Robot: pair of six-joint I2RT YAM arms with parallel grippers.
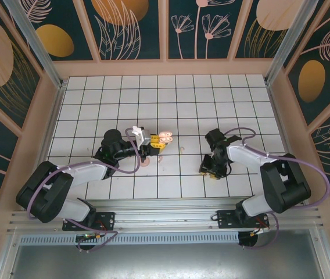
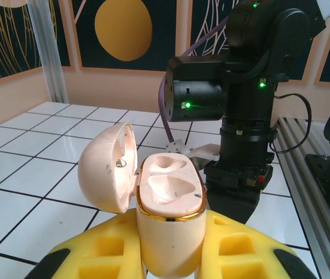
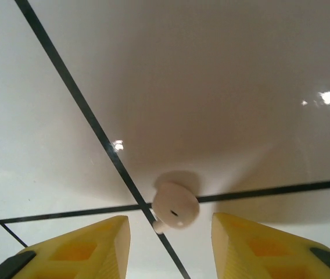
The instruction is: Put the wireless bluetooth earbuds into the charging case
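Left claw (image 2: 171, 256) clamps small round pale pink charging case (image 2: 169, 224), lid (image 2: 104, 168) open, hollows (image 2: 168, 189) empty. Right claw (image 3: 171, 244) spread around tiny pale pink earbud (image 3: 175, 208) on table (image 3: 240, 87). Pickup step imo; next: gentle pinch.

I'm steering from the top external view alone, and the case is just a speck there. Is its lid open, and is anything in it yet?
Observer: The lid is open. The left hand holds the charging case upright, with its lid hinged out to one side.
Operator: And the hollows?
Observer: Both hollows are empty; nothing is seated in them.
Operator: Has the right hand got an earbud?
Observer: Not yet. An earbud lies on the table beside a grid-line crossing. The right hand is open around it without touching it.
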